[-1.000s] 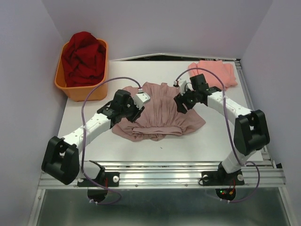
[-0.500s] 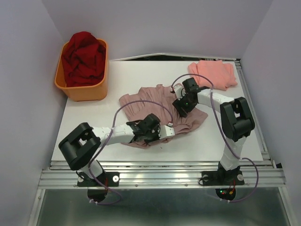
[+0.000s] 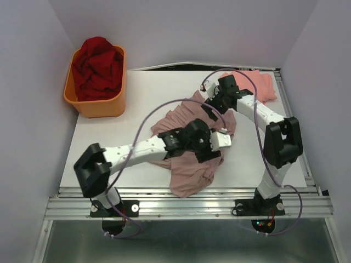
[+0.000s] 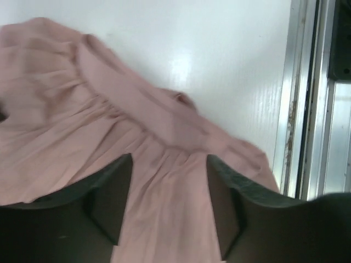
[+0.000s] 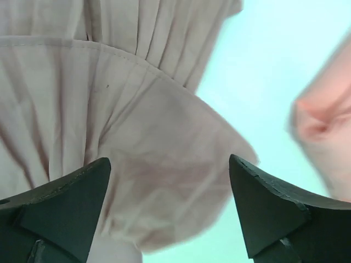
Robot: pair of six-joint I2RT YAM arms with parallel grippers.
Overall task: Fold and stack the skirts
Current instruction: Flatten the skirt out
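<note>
Step in hand: spreading the dusty mauve-pink gathered cloth skirt before the first fold. The skirt lies crumpled from the near edge of the white bench to its middle, with one lobe at the near rail. The left gripper sits over this cloth, jaws parted, with pleated fabric flat beneath them and nothing pinched. Farther back, the right gripper hovers over the ruffled hem, jaws wide apart and empty. The brighter salmon-pink cloth skirt rests at the far right corner. The next move probably calls for each gripper to close on an edge and draw the skirt flat.
</note>
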